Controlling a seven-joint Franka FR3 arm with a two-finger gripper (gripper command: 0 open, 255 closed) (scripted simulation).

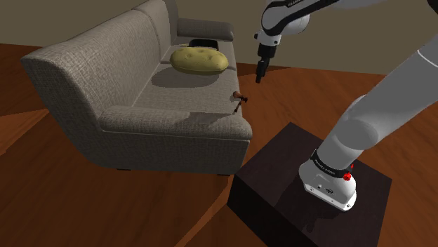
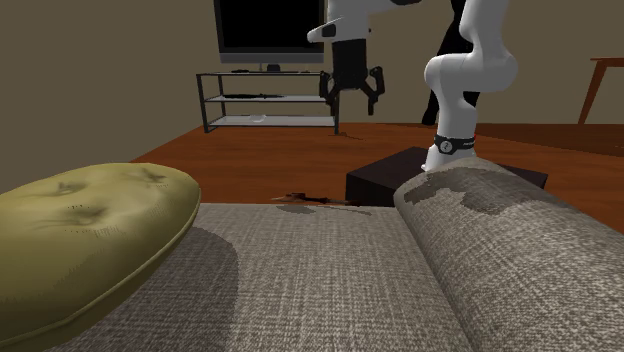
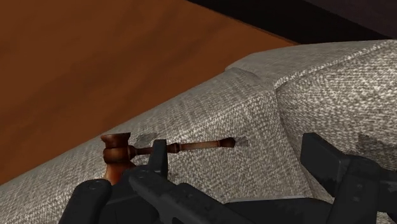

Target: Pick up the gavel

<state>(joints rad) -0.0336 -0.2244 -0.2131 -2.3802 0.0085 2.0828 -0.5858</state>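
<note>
On the sofa (image 1: 175,105), close to the seat's edge at the end toward the stand (image 1: 281,168), the gavel (image 1: 239,97) lies flat, well apart from the cushion (image 1: 200,59). The tool (image 2: 352,85) hangs above it with its fingers spread wide and nothing between them.

The step in hand looks like the descent to grasp. In the wrist view the handle runs roughly across the gap from finger to finger, so I would turn the tool (image 3: 236,153) until the fingers straddle the handle crosswise, then come straight down. Closing near the head should stop that heavier end from swinging the gavel (image 3: 184,146) in the grip. The seat should give a little, so the fingertips can press in beside the handle. A sideways nudge could roll the gavel over the edge to the floor.

The gavel is glossy reddish brown, like turned wood, with a ringed barrel head and a slim round handle. The sofa is coarse grey weave, and the cushion is olive-yellow, plump and button-tufted.
</note>
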